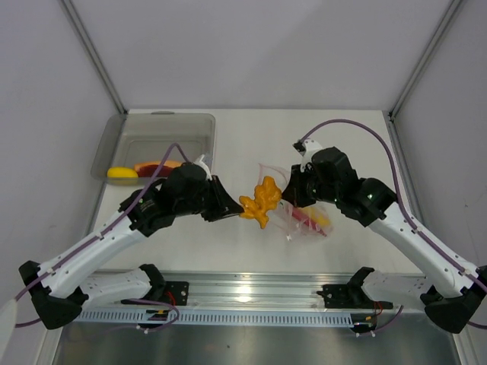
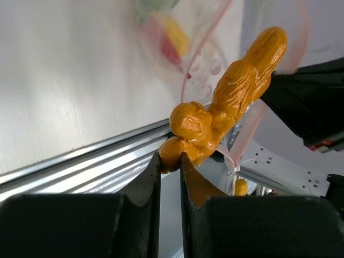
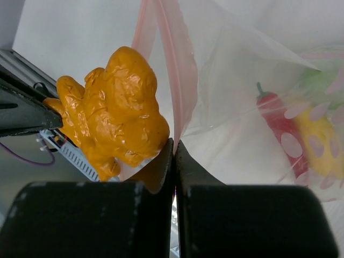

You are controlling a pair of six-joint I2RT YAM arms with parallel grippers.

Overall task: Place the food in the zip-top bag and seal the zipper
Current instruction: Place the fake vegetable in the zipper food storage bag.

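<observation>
top external: 1 bag (image 1: 303,219), 1 tray (image 1: 161,141)

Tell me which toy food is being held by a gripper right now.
The lumpy orange piece, pinched in the left gripper; the red chili lies in the bag, the yellow piece in the tray.

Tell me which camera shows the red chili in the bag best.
Right wrist: the red chili shows clearly, stem and all, through the zip-top bag, beside a yellow piece. Top external shows it only as a small red streak in the bag. Left wrist shows a blurred red smear.
</observation>
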